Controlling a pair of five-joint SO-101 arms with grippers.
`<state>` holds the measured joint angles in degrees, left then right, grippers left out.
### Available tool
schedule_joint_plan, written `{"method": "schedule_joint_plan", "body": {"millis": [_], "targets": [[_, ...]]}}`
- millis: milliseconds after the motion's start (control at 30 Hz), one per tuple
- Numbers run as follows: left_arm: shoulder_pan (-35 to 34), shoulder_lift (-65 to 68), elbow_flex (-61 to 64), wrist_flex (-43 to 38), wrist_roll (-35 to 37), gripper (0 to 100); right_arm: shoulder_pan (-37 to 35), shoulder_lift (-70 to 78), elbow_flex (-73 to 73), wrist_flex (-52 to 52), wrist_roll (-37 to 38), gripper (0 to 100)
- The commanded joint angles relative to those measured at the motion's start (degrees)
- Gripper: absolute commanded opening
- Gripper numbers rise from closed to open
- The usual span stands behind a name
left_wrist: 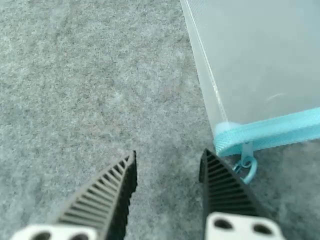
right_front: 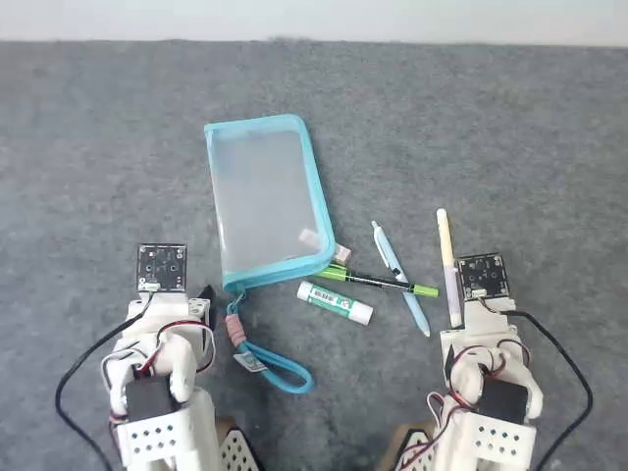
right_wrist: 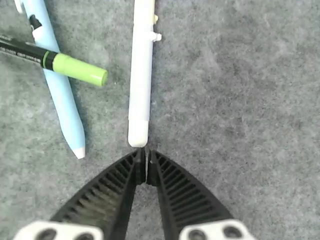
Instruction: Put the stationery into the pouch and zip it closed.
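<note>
"Two pincers on the sheet. Left pincer (left_wrist: 167, 172), condition?"

"Jaws parted to a moderate gap, nothing between them, over grey felt (left_wrist: 85, 85)."

"Pouch (left_wrist: 260, 65), location?"

"Flat on the felt, ahead of the left pincer and off toward the other arm's side. Clear panel, teal binding. Its near corner sits just beyond the tip of the finger (left_wrist: 222, 182) on that side, and the zip pull (left_wrist: 245, 166) hangs just beside that tip. Contact cannot be told."

"Strap?"

"One teal loop (right_front: 282, 371), trailing from the same pouch corner back alongside the left arm, between the two arms."

"Right pincer (right_wrist: 145, 160)?"

"Closed tip to tip, gripping nothing."

"Stationery, counted from it?"

"Five pieces, all outside the pouch. Item one: cream pen (right_wrist: 141, 70), lying straight ahead, near end just off the closed tips. Item two: blue pen (right_wrist: 57, 85), beside the cream one on the left pincer's side, apart from it. Item three: black marker (right_wrist: 55, 60), green cap, lying across the blue pen, cap end near the cream pen but not touching. Item four: glue stick (right_front: 335, 302), farther off between the two pincers, just beside the pouch's near corner. Item five: small eraser, at the pouch's right edge."
</note>
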<state>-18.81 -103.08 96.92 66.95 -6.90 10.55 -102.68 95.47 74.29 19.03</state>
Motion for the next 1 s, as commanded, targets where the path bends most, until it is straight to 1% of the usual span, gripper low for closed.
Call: {"method": "schedule_joint_plan", "body": {"millis": [0,200,400,500,567,600,667,733,767,800,900,967], "targets": [[0.00,-1.14,-0.40,0.26,-0.26,20,0.31,-1.27,0.97,0.48,0.35,1.7],[1.58,-1.14,-0.40,2.29,-0.26,20,0.31,-1.27,0.97,0.48,0.18,1.7],[1.05,-1.14,-0.31,1.14,-0.62,20,0.13,-1.19,0.97,0.31,0.00,2.0],[-2.46,-1.14,-0.31,0.88,-0.62,20,0.13,-1.19,0.97,-0.22,0.09,2.0],[-5.80,-1.23,-0.31,-1.67,-0.70,20,-0.40,-1.27,0.97,-1.71,0.44,2.0],[-7.56,-1.23,-0.31,-4.04,-1.85,20,-0.92,-1.27,0.97,-3.12,0.44,2.0],[-11.78,-1.23,-0.31,-8.44,-6.95,20,-2.24,-1.27,0.88,-7.52,0.44,2.0],[-15.82,-1.14,-0.31,-10.20,-11.25,20,-4.26,-1.27,0.79,-11.65,0.53,2.0],[-17.14,-1.14,-0.31,-10.29,-11.87,20,-5.32,-1.27,0.62,-12.35,0.62,2.0],[-17.85,-1.05,-0.31,-10.20,-11.78,20,-6.37,-1.10,-0.18,-12.18,0.97,2.0],[-18.99,-0.97,-0.31,-10.20,-11.87,20,-8.40,-0.75,-5.10,-8.04,6.77,2.0],[-20.13,-0.97,-0.31,-10.20,-11.78,20,-9.80,-0.66,-9.58,-5.14,7.38,2.0]]}}
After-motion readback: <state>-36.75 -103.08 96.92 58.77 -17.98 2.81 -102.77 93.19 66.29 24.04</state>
